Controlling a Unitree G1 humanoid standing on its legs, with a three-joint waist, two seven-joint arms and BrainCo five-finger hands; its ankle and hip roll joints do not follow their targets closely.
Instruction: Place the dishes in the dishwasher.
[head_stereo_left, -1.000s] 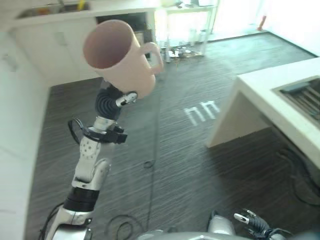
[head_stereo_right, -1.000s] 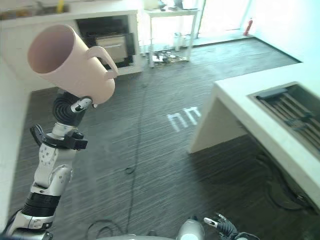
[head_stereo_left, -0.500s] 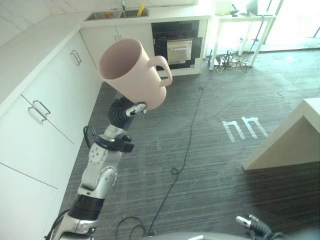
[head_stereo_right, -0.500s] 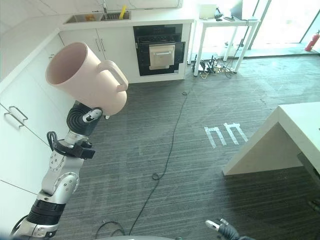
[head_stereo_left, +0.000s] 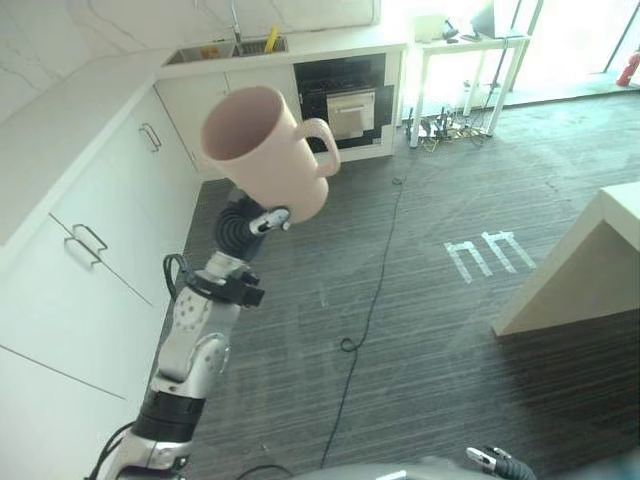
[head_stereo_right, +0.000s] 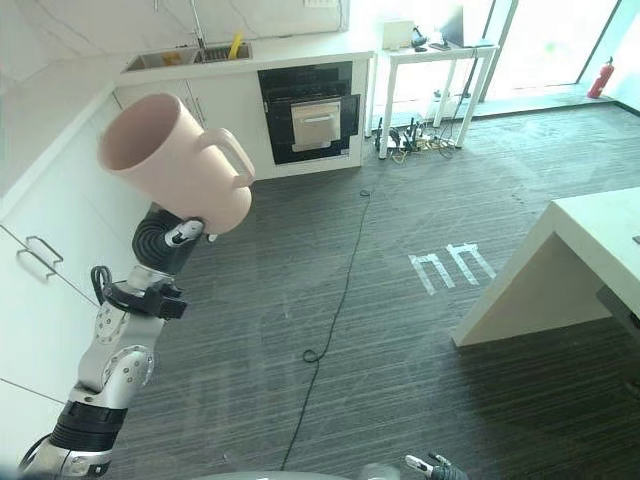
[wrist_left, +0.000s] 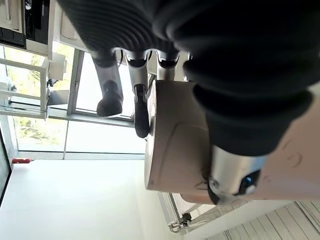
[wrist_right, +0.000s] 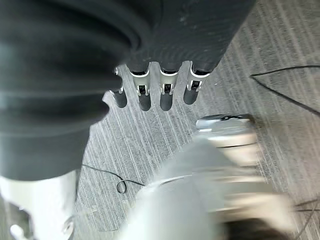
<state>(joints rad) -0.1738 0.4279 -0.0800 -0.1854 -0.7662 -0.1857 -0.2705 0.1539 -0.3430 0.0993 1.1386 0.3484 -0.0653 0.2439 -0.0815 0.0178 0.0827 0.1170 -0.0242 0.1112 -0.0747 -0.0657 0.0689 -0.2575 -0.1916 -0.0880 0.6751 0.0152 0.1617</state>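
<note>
A pale pink mug (head_stereo_left: 265, 150) with a handle is held high over the dark floor, tilted with its mouth toward the upper left. My left hand (head_stereo_left: 262, 220) sits under its base, mostly hidden by it. In the left wrist view the fingers (wrist_left: 111, 95) and thumb curl round the mug (wrist_left: 175, 140). My right hand (head_stereo_left: 487, 459) hangs low at the bottom edge; in the right wrist view its fingers (wrist_right: 145, 97) are relaxed over the floor and hold nothing. A black built-in appliance (head_stereo_left: 345, 90) with its door partly open stands under the far counter.
White cabinets (head_stereo_left: 90, 230) run along the left wall to a counter with a sink (head_stereo_left: 215, 50). A white table (head_stereo_left: 465, 40) stands at the back right. The corner of a white island (head_stereo_left: 590, 270) juts in from the right. White marks (head_stereo_left: 485, 255) lie on the floor.
The whole view has swung left, from the island to the cabinets and far counter. The left hand still holds the mug up; its tilt is nearly the same.
</note>
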